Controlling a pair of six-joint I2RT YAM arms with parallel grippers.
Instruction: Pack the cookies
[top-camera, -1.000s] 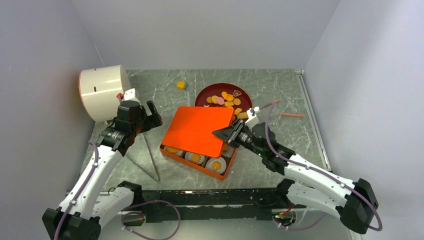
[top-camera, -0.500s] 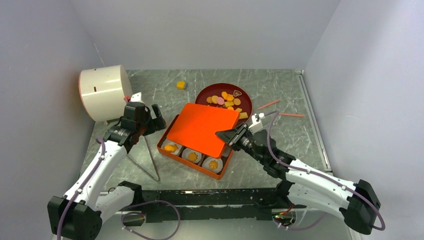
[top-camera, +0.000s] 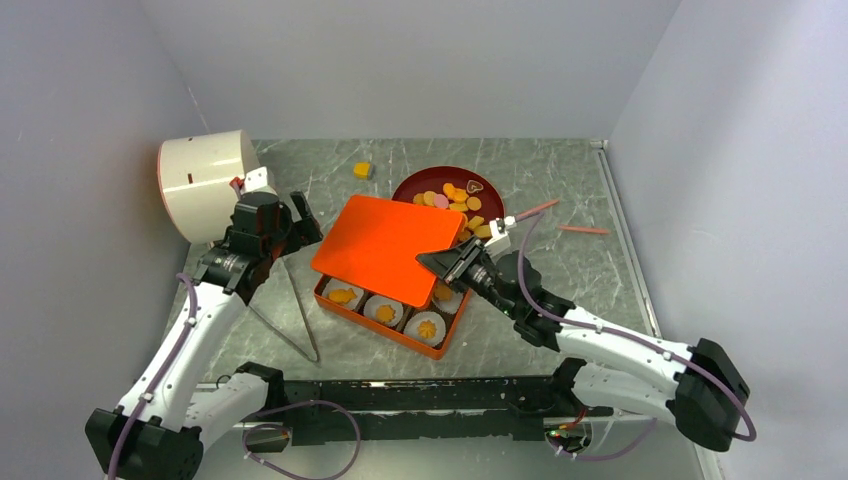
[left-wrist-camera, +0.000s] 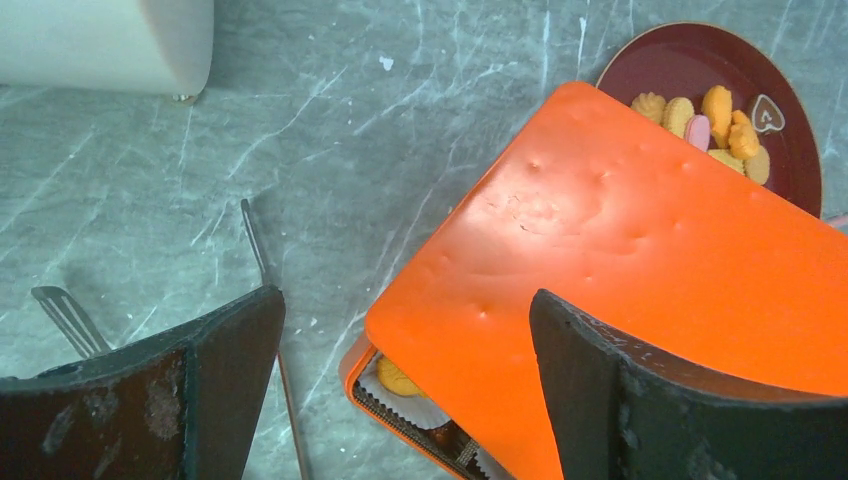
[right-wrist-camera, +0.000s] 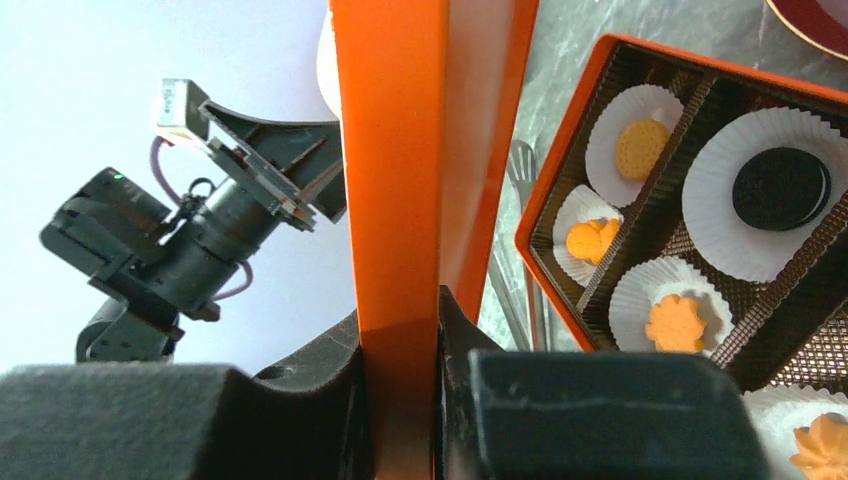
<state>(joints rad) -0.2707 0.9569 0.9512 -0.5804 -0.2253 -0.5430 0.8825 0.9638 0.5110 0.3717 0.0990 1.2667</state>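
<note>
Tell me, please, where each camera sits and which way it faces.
Top external: fixed above and behind the arms, looking down on the table; both arms show, left gripper open, right gripper shut on the orange lid.
Left wrist: faces down at the lid's corner and the plate of cookies; its own two fingers frame the bottom.
Right wrist: looks along the lid's pinched edge toward the left arm; its fingers fill the bottom, the box lies right.
Shared: both wrist views show lid and box.
</note>
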